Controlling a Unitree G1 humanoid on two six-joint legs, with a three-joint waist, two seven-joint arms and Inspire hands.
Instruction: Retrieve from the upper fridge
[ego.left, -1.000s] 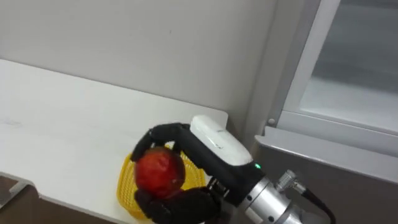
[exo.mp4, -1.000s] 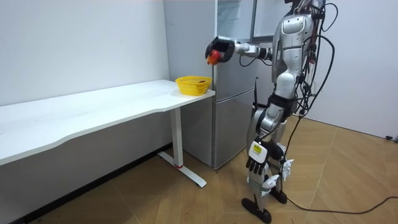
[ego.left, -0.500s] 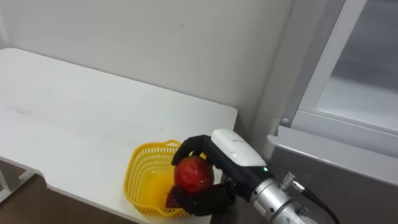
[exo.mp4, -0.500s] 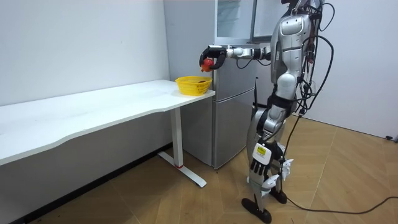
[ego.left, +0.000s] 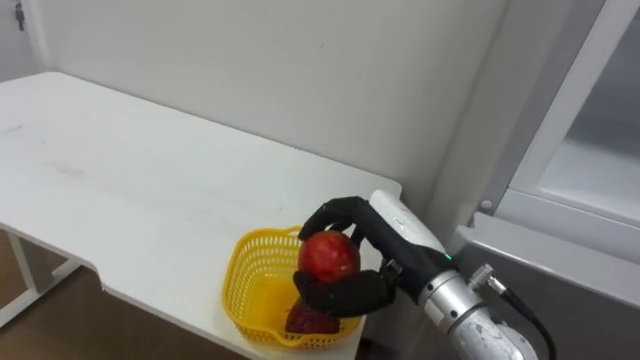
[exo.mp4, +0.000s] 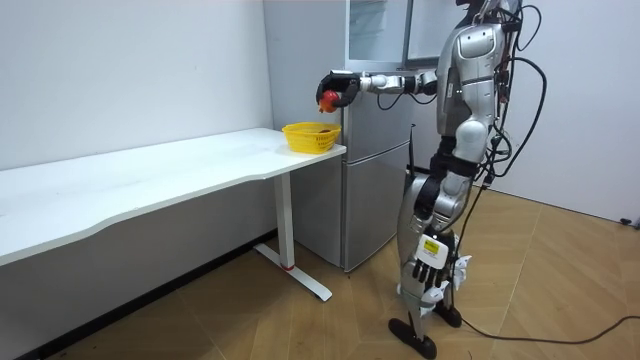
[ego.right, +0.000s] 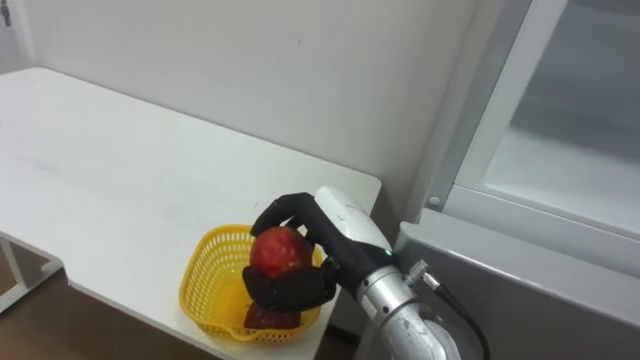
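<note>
Right hand (ego.left: 345, 293) clasps the red fruit (ego.left: 329, 257) just above the yellow basket (ego.left: 250, 278), likely positioned so a release lands it inside.

One red fruit (ego.left: 328, 256), one yellow basket (ego.left: 248, 282) and one dark red item (ego.left: 305, 320) lying in it. There is one white worktop (ego.left: 150, 190) and one fridge (exo.mp4: 375, 150).

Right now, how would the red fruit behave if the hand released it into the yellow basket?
The red fruit looks round and smooth, so it would probably roll. It seems firm: the curled fingers of the right hand leave no dent. The walls of the yellow basket should contain it.
</note>
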